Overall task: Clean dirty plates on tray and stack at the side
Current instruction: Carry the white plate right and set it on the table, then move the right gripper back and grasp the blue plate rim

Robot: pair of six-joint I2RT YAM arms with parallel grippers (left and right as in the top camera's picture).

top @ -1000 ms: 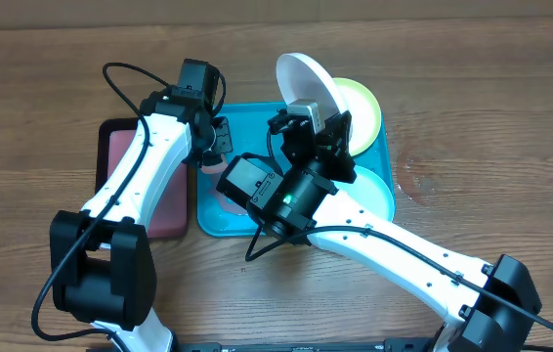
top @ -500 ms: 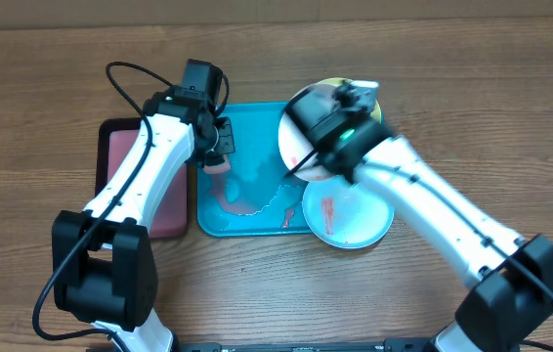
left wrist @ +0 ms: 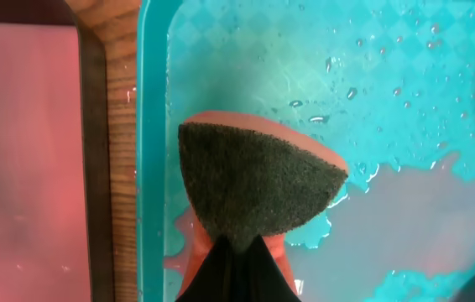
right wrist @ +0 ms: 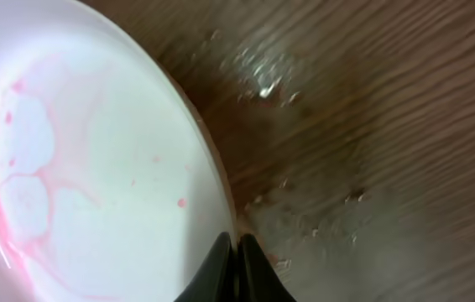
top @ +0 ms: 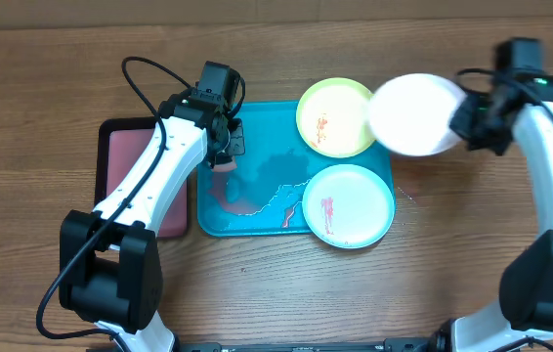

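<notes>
Nearest edge: mint-blue plate [top: 360,200] lies flat on the near right corner of the turquoise tray [top: 257,127], its rim hanging out over the tray's edge. It has a red smear left of centre.

Mid: pinkish puddle [top: 247,196] on the tray floor, droplets around it. Left hand [left wrist: 239,243] is clenched on a sponge [left wrist: 254,189], dark scrub face towards the wrist cam and orange body behind. The sponge sits over the tray's left part, just inside the rim. I can't tell if it touches the wet floor. The black-rimmed pink tray [top: 130,166] sits just beside the turquoise one, on its left, on the desk [right wrist: 372,126].

Far: yellow-green plate [top: 333,119] lies flat in the tray's far right corner with a small red mark on it. Right hand [right wrist: 236,252] pinches the rim of the white plate [right wrist: 95,168]. The plate is off the tray, over the desk to its right, and overlaps the yellow-green plate's right edge in the overhead view. Pink watery streaks mark its face. The desk below it is wet.
</notes>
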